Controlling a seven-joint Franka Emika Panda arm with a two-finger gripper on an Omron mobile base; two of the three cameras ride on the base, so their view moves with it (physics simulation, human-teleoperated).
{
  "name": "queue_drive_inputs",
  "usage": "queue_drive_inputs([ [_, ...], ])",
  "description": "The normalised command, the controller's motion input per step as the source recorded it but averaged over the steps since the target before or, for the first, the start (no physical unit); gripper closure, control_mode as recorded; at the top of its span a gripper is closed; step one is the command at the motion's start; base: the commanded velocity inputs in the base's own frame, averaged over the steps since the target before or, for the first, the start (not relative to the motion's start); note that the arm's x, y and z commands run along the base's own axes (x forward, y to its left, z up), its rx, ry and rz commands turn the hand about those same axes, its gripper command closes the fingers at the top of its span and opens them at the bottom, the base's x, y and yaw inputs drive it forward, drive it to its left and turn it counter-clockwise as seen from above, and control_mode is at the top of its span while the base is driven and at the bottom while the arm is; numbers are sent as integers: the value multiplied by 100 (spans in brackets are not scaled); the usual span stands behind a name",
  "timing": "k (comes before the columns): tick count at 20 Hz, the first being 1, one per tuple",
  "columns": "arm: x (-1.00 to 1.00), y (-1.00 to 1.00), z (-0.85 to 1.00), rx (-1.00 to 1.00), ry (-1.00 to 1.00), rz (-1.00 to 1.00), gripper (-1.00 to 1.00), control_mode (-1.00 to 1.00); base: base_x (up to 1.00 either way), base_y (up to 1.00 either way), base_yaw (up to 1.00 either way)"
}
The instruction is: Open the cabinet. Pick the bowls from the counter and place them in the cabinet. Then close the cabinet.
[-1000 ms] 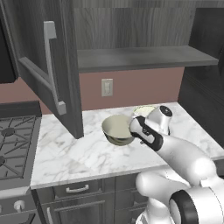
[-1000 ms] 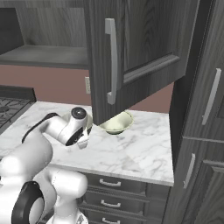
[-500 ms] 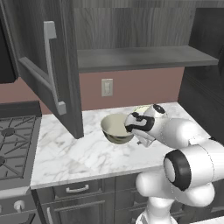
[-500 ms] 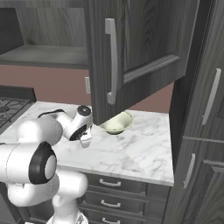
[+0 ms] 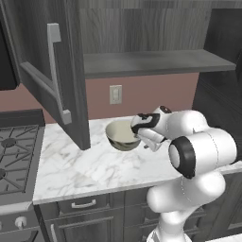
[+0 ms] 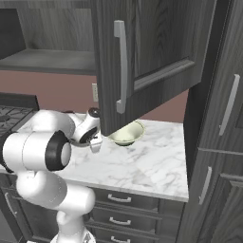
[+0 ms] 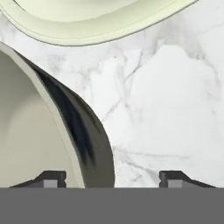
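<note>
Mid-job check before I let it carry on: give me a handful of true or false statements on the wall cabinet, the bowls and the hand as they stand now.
1. The dark grey wood-grain wall cabinet has its doors open. True.
2. The larger, deeper greyish bowl already sits on the grey shelf. False: it stands on the white marble counter.
3. The hand has its fingers either side of that bowl's rim. True: the rim passes between them in the hand view.
4. The shallower cream-green bowl is stacked inside the deeper one. False: it rests on the counter beside it.
5. The hand is shut tight. False: the fingers stand apart.
</note>
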Motion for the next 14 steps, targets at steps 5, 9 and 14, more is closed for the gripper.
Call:
queue_drive_inputs([
  [5,7,27,-43,0,4,0,100,-100,0,0,0],
  [9,-7,18,-33,0,0,0,100,-100,0,0,0],
  [14,-32,18,-19,0,0,-3,100,-100,0,0,0],
])
